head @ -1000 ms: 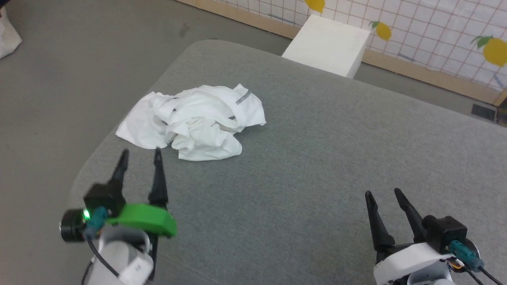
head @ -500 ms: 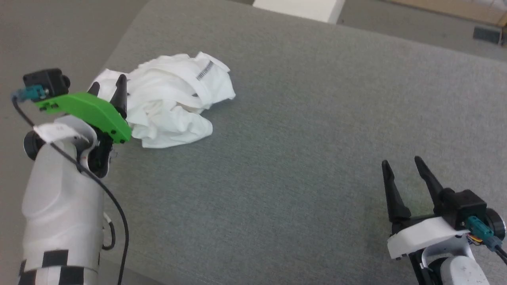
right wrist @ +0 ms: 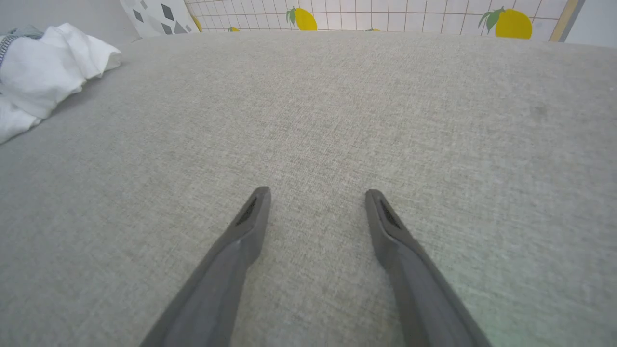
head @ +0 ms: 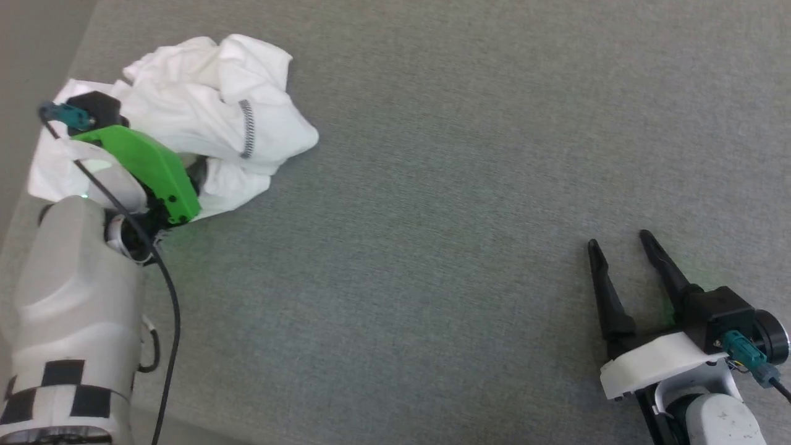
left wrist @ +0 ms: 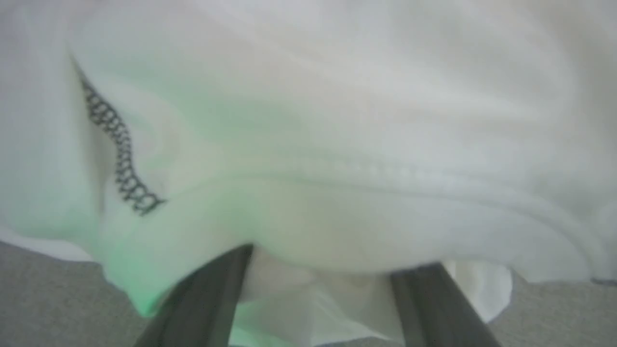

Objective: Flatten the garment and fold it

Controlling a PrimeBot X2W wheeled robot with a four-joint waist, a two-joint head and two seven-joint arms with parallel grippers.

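The left gripper (left wrist: pixel 332 289) has gone from short of the shirt (head: pixel 204 105) into its near edge — fingertips now under a fold; the head camera dipped down.

Head overhead, wrists low, garment (head: pixel 204 117) shared

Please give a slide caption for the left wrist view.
Open left gripper, fingertips hidden under the crumpled white shirt with dark stitched seam.

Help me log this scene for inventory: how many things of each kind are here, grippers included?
Garment: 1
Grippers: 2, left gripper and right gripper
Grey surface: 1
Total: 4
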